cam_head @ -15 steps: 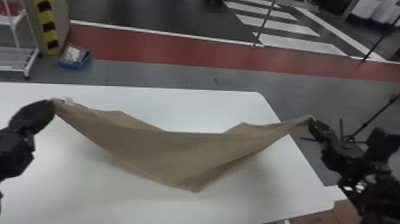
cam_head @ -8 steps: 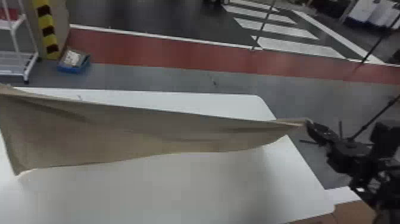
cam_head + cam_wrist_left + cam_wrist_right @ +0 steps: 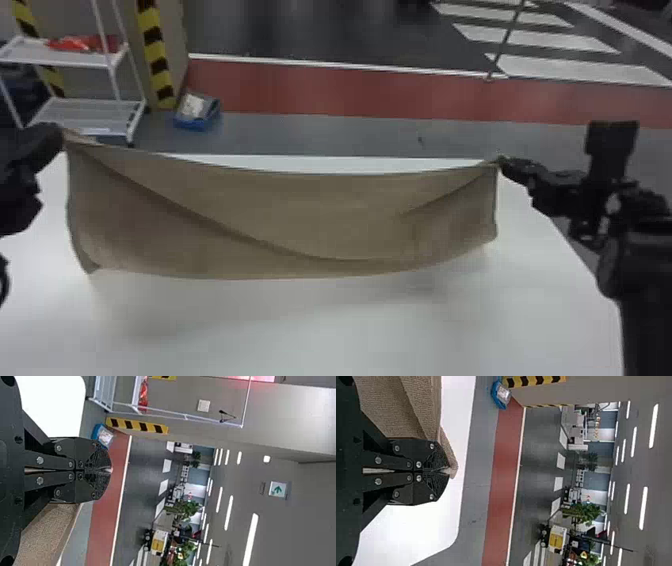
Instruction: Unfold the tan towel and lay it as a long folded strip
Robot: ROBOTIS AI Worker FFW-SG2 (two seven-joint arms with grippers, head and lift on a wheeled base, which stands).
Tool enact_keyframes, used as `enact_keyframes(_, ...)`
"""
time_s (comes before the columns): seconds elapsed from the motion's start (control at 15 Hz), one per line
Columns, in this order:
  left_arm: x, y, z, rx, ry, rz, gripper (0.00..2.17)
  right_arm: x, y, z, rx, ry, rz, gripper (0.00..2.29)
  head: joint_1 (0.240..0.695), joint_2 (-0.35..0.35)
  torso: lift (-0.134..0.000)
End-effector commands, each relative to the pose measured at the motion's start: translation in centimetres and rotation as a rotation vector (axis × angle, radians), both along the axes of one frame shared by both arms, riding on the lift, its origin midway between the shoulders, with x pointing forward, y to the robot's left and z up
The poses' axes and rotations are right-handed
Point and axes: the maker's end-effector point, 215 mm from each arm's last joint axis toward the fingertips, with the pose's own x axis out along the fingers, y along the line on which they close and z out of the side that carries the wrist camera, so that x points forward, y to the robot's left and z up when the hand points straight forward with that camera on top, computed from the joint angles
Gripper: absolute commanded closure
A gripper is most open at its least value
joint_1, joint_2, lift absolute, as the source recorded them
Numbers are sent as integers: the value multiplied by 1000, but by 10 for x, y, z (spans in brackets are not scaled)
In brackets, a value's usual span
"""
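Tan towel (image 3: 300, 220) is suspended between the two hands over the white table (image 3: 350, 325), spread wide as a band across the head view. Left hand (image 3: 63, 136) has one upper corner, right hand (image 3: 500, 160) the other. Upper edge sags gently between them.

Folds: one long diagonal crease runs from the left hand's corner down toward the lower middle; a shorter one slants down and inward from the right hand's corner. Lower edge bows, with a pointed corner below the left hand. Contact between lower edge and table: cannot tell.

Left wrist view: left hand (image 3: 110, 470) has its two black fingers closed together, a sliver of cloth at the tips, the towel hanging beside them. Right wrist view: right hand (image 3: 450, 471) is likewise closed, pinching the towel; a small flap pokes out past the tips (a more generous bite than on the left side, as far as these views show).

Surroundings, beyond the table: white rack (image 3: 85, 106) on the robot's left with a red item (image 3: 82, 44) on its upper shelf; yellow-and-black striped post (image 3: 156, 55) beside it; blue box (image 3: 197, 120) on the floor near the post.
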Motion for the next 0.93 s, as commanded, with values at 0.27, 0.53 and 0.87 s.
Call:
enact_keyframes(0.27,90,69,59,-18,-95,64,1740,127,33,114,-49,-238,55,1298,497,-33,-111)
enact_keyframes(0.53,55,58,79,-49,-142,26,1740,93,18,95,-82,-226,60,1298,406,-8,-111)
enact_keyframes(0.87,-18,-9,-15,-24,16,-44,1740,-14,-27,-17,-98,-89,89,1298,521,-76,-111)
